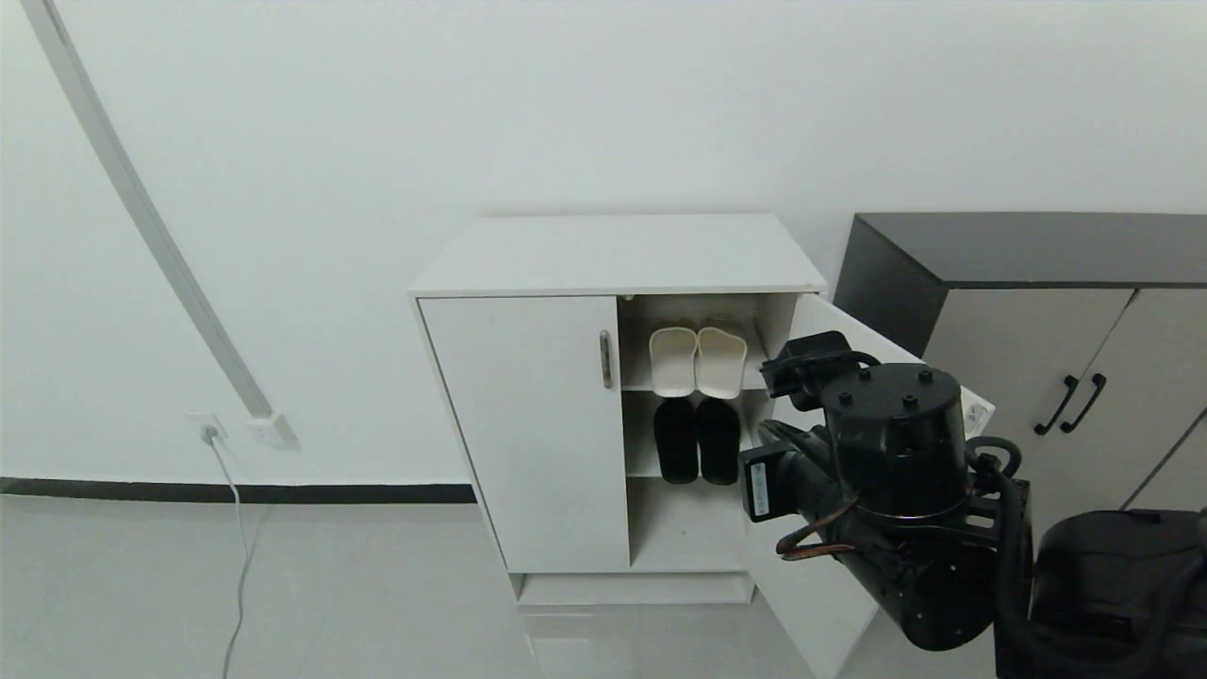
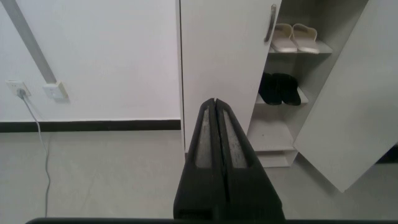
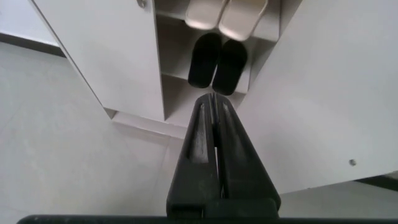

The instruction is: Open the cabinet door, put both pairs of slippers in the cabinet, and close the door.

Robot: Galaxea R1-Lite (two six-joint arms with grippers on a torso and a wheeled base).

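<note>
**Q:** Cabinet status?

**A:** White two-door wooden cabinet (image 1: pixel 618 255) against the wall. Left door (image 1: pixel 523 424) flush shut, with a slim metal handle (image 1: pixel 605 359) at its inner edge. Right door (image 1: pixel 811 604) swung wide, exposing the right compartment.

**Q:** Slippers?

**A:** Both pairs inside. Cream foam slippers (image 1: pixel 698 361) on the top shelf, side by side and touching, with their near ends at the shelf's front edge. Black slippers (image 1: pixel 698 440) on the middle shelf directly beneath, also side by side, their near ends slightly over the front edge.

**Q:** End effectors?

**A:** Left gripper (image 2: pixel 214 102): fingers pressed together, holding nothing. It is in front of the cabinet and well apart from it, pointing roughly at the middle of the closed door's width. Right gripper (image 3: pixel 213 98): fingers likewise together and empty, aimed at the open compartment, with the open door just beside it. The head view shows the right arm (image 1: pixel 886 471) in front of that door; contact cannot be judged.

**Q:** Surroundings?

**A:** Grey cabinet with dark top (image 1: pixel 1037 311) just beside the open door. White wall sockets (image 1: pixel 240 427) near the floor off to the left, with a grey cable (image 1: pixel 236 556) trailing down from one.
</note>
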